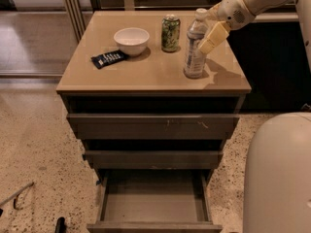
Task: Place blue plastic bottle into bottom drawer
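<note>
The blue plastic bottle (194,57), clear with a white cap, stands upright near the right edge of the cabinet top (141,74). My gripper (204,42) reaches in from the upper right at the bottle's upper half. One pale yellow finger (212,37) lies against the bottle's right side; the other is hidden behind the bottle. The gripper looks open and the bottle still rests on the top. The bottom drawer (154,205) is pulled out below, and its grey inside holds nothing.
A green patterned can (170,33), a white bowl (131,41) and a black packet (110,58) sit on the cabinet top left of the bottle. The two upper drawers (153,126) are closed. My white body (277,174) fills the lower right.
</note>
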Controlling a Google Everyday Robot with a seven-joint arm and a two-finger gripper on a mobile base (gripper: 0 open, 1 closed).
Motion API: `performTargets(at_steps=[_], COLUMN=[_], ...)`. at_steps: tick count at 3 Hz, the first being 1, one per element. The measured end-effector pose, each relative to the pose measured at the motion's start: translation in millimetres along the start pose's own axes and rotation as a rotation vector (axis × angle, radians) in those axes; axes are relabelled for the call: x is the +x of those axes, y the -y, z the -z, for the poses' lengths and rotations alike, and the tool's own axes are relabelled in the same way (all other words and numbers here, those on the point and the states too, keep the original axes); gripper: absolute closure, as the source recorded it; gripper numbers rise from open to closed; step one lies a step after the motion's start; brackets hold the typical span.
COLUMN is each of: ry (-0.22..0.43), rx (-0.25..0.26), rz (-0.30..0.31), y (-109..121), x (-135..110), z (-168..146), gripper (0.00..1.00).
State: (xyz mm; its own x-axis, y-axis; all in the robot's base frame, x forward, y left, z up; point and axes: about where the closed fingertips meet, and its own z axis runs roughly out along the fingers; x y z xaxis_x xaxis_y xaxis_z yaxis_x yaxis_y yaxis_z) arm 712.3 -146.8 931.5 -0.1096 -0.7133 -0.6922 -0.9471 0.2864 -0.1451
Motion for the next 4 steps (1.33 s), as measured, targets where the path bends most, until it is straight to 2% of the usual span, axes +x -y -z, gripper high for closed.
performTargets(at_steps=[1,2,3,4], ry=[0.030,0.036,0.011,0.011], rx=[-0.034,-0.044,-0.025,-0.024], rz=[-0.022,-0.031,-0.017,-0.017], y=[-5.9,-6.9,-2.1,-2.0], x=[-5.9,-6.0,0.1,0.3], z=[-3.8,-6.8,-13.4,-13.7], gripper=[0.00,0.00,0.19,0.50])
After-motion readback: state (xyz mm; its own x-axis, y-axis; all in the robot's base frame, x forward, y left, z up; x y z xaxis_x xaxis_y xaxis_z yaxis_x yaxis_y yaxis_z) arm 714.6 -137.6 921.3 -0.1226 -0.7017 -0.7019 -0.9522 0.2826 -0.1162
